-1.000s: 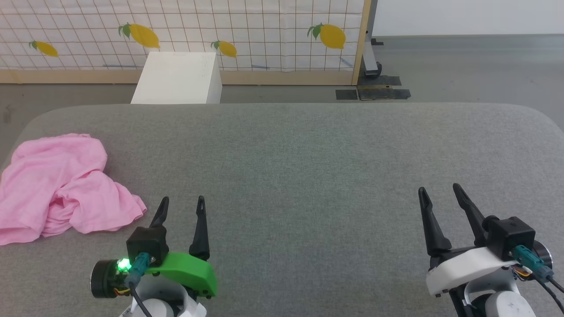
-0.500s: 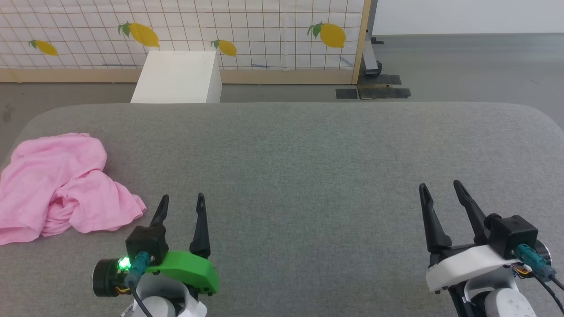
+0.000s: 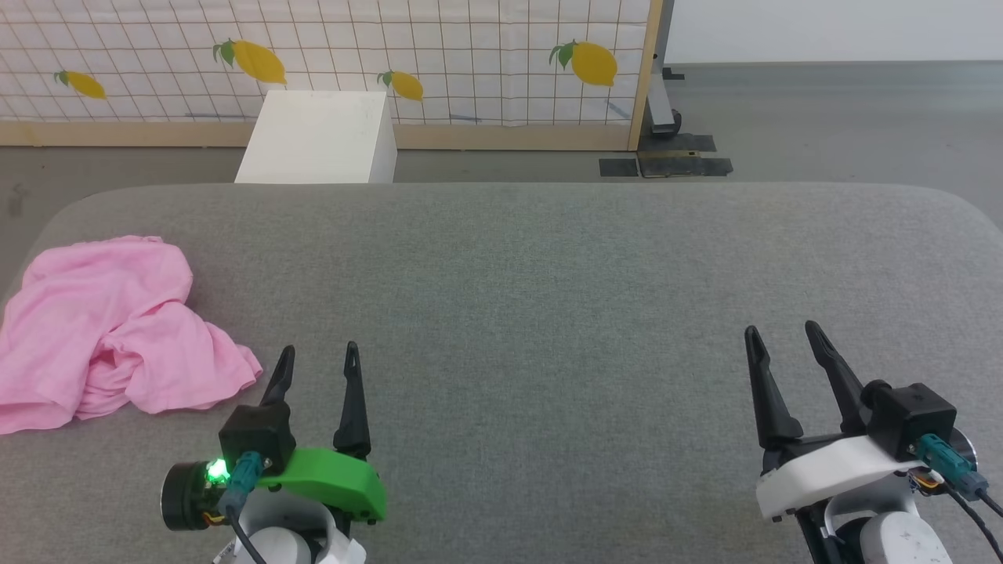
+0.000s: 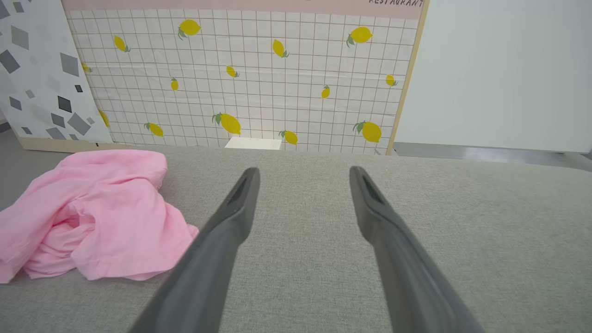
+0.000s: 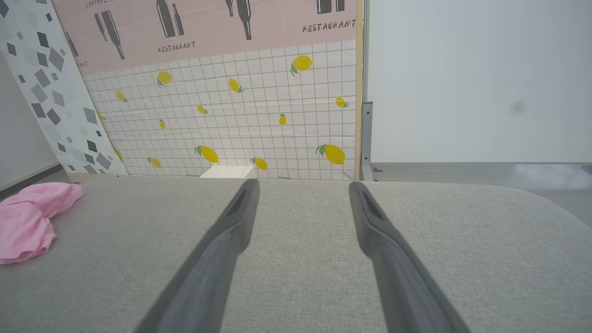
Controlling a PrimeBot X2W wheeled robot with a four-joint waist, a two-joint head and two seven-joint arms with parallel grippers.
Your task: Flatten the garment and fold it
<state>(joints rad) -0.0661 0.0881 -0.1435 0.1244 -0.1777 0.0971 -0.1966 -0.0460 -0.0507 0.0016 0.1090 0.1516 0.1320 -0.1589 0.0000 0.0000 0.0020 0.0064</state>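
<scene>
Our left gripper [image 3: 320,347] hovers over the grey table [image 3: 548,266] with its two dark fingers spread apart and nothing between them. The shorts [image 3: 110,333] lie in a crumpled pink heap on the table, just to the left of this gripper and a little ahead of it. The nearest corner of the cloth comes close beside the left finger without touching it. In the left wrist view we see the heap off that finger's outer side, bunched and folded over itself rather than spread flat. Our right gripper [image 3: 781,327] stands well apart from the shorts, far over on the right side of the table, its fingers likewise parted and empty. In its wrist view the shorts show at the far left edge, well away from the fingers. Beyond the table, ahead of our left gripper, stands a white box [image 3: 317,137] before a screen printed with lemons [image 3: 470,63].
</scene>
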